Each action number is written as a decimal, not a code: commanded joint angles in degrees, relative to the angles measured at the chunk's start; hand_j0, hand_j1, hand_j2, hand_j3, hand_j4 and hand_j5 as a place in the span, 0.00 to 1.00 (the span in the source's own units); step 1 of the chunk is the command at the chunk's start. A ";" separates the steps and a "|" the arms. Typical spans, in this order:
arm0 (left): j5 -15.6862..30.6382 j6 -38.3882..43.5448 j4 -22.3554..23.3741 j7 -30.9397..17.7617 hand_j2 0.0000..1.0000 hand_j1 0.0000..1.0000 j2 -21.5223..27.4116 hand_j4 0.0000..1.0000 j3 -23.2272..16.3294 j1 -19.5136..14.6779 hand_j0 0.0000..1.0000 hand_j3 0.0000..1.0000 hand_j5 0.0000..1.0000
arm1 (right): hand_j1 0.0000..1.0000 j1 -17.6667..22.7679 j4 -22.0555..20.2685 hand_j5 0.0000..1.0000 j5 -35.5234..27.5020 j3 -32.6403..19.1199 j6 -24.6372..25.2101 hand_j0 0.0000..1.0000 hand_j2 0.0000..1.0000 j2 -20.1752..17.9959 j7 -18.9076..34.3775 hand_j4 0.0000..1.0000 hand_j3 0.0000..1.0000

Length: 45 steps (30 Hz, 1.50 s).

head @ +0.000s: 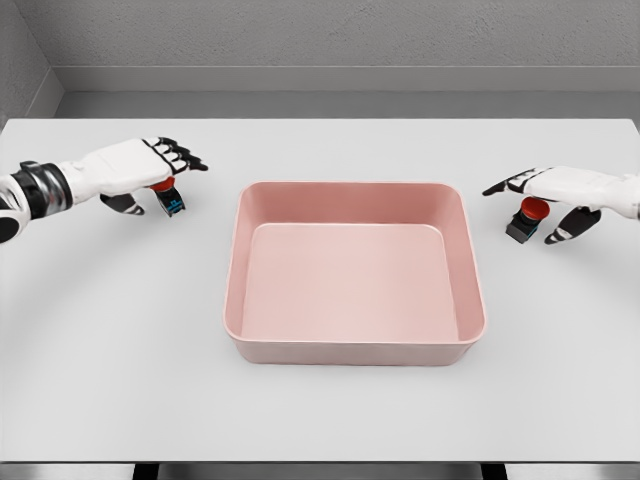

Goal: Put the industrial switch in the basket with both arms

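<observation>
Centrally, smooth pink rounded-rectangular basket [461,262].

We see a bright, even, soft light from above, with no glare anywhere on the white table [320,420]. Shadows are faint and diffuse: a soft dark patch sits just beneath the left hand [150,165], another beneath the right hand [560,190], and a thin one hugs the base of the pink basket [350,352] between them. Inside the basket, the walls shade gently. We find the render sharp throughout, slightly soft in fine detail at the fingers, with no edge distortion.
</observation>
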 commanded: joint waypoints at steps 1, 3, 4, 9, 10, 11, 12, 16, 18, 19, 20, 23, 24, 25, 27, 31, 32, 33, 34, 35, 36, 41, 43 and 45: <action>0.30 0.07 0.88 0.03 1.00 1.00 0.10 1.00 -0.06 0.00 1.00 1.00 1.00 | 0.94 0.00 0.08 0.94 -0.25 0.01 0.14 0.94 0.94 0.18 -0.01 0.94 0.94; 0.21 0.07 1.67 0.03 1.00 1.00 -0.08 1.00 -0.06 -0.09 1.00 1.00 1.00 | 0.92 0.00 0.08 0.92 -0.25 0.01 0.14 0.92 0.92 0.18 -0.01 0.92 0.92; 0.21 0.07 1.94 0.03 1.00 1.00 -0.17 1.00 -0.06 -0.17 1.00 1.00 1.00 | 0.91 0.00 0.08 0.91 -0.25 0.01 0.14 0.91 0.91 0.18 -0.01 0.91 0.91; -0.31 0.07 1.94 0.03 1.00 1.00 -0.43 1.00 0.03 -0.18 1.00 1.00 1.00 | 0.83 0.09 0.08 0.83 -0.25 0.01 0.14 0.83 0.83 0.09 0.07 0.83 0.83; -0.31 0.07 1.94 0.03 1.00 1.00 -0.52 1.00 0.03 -0.18 1.00 1.00 1.00 | 0.82 0.09 0.08 0.82 -0.25 0.01 0.14 0.82 0.82 0.09 0.07 0.82 0.82; -0.31 0.07 1.94 0.12 0.99 0.99 -0.52 0.99 -0.06 -0.18 0.99 0.99 0.99 | 0.80 0.18 0.08 0.80 -0.25 0.01 0.14 0.80 0.80 0.09 0.16 0.80 0.80; -0.31 0.07 1.94 0.12 0.91 0.91 -0.52 0.91 0.03 -0.18 0.91 0.91 0.91 | 0.79 0.18 0.08 0.79 -0.25 0.10 0.14 0.79 0.79 0.09 0.25 0.79 0.79; -0.31 0.07 1.94 1.00 0.81 0.81 -0.52 0.81 0.03 -0.18 0.81 0.81 0.81 | 0.70 0.18 0.08 0.70 -0.25 0.10 0.14 0.70 0.70 0.09 0.42 0.70 0.70; -0.31 0.07 1.94 1.09 0.71 0.71 -0.52 0.71 0.03 -0.18 0.71 0.71 0.71 | 0.67 0.18 0.08 0.67 -0.25 0.01 0.14 0.67 0.67 0.09 0.51 0.67 0.67; -0.31 0.07 1.94 1.09 0.69 0.69 -0.52 0.69 0.03 -0.18 0.69 0.69 0.69 | 0.67 0.18 0.08 0.67 -0.25 0.01 0.14 0.67 0.67 0.00 0.51 0.67 0.67; -0.31 0.07 1.94 1.17 0.69 0.69 -0.43 0.69 0.03 -0.17 0.69 0.69 0.69 | 0.67 0.18 0.08 0.67 -0.25 0.01 0.14 0.67 0.67 0.00 0.51 0.67 0.67; -0.31 0.07 1.85 2.58 0.68 0.68 -0.34 0.68 0.03 -0.09 0.68 0.68 0.68 | 0.63 0.18 0.08 0.63 -0.25 0.01 0.14 0.63 0.63 -0.09 0.60 0.63 0.63; -0.23 0.07 1.85 2.76 0.66 0.66 -0.34 0.66 -0.06 -0.09 0.66 0.66 0.66 | 0.61 0.18 0.08 0.61 -0.25 0.01 0.14 0.61 0.61 -0.09 0.60 0.61 0.61; -0.23 0.07 1.85 2.76 0.62 0.62 -0.26 0.62 -0.06 -0.09 0.62 0.62 0.62 | 0.60 0.18 0.08 0.60 -0.25 0.01 0.14 0.60 0.60 -0.09 0.69 0.60 0.60; -0.14 0.07 1.76 2.76 0.56 0.56 -0.26 0.56 -0.06 -0.09 0.56 0.56 0.56 | 0.57 0.18 0.08 0.57 -0.25 0.01 0.14 0.57 0.57 -0.09 0.69 0.57 0.57; 0.04 0.07 1.76 2.84 0.53 0.53 0.18 0.53 -0.06 0.00 0.53 0.53 0.53 | 0.52 0.18 0.00 0.52 -0.25 0.01 0.14 0.52 0.52 0.00 0.78 0.52 0.52; 0.13 0.07 1.76 2.93 0.51 0.51 0.27 0.51 -0.06 0.00 0.51 0.51 0.51 | 0.51 0.09 -0.09 0.51 -0.25 0.01 0.14 0.51 0.51 0.00 0.78 0.51 0.51; 0.21 0.07 1.76 3.02 0.50 0.50 0.27 0.50 -0.06 0.09 0.50 0.50 0.50 | 0.51 0.00 -0.09 0.51 -0.25 -0.16 0.14 0.51 0.51 0.00 0.78 0.51 0.51; 0.30 0.07 1.76 3.37 0.45 0.45 0.27 0.45 -0.06 0.09 0.45 0.45 0.45 | 0.51 -0.18 -0.27 0.51 -0.25 -0.25 0.14 0.51 0.51 0.00 0.78 0.51 0.51; 0.39 0.07 1.76 3.37 0.44 0.44 0.36 0.44 -0.06 0.09 0.44 0.44 0.44 | 0.51 -0.44 -0.36 0.51 -0.34 -0.42 0.14 0.51 0.51 0.00 0.78 0.51 0.51; 0.39 0.07 1.76 3.37 0.44 0.44 0.36 0.44 -0.06 0.18 0.44 0.44 0.44 | 0.51 -0.88 -0.44 0.51 -0.34 -0.51 0.14 0.51 0.51 0.00 0.78 0.51 0.51; 1.71 0.07 1.23 4.25 0.40 0.40 0.36 0.40 0.03 0.09 0.40 0.40 0.40 | 0.51 -1.76 -0.62 0.51 -0.43 -0.51 0.14 0.51 0.51 0.00 0.69 0.51 0.51; 3.20 0.07 -1.31 4.25 0.40 0.40 1.06 0.40 0.11 0.09 0.40 0.40 0.40 | 0.50 -2.37 -0.71 0.50 -0.43 -0.51 0.14 0.50 0.50 0.00 0.60 0.50 0.50; 4.78 0.07 -4.22 4.25 0.39 0.39 1.77 0.39 0.11 0.26 0.39 0.39 0.39 | 0.50 -2.64 -1.06 0.50 -0.43 -0.60 0.14 0.50 0.50 0.00 0.60 0.50 0.50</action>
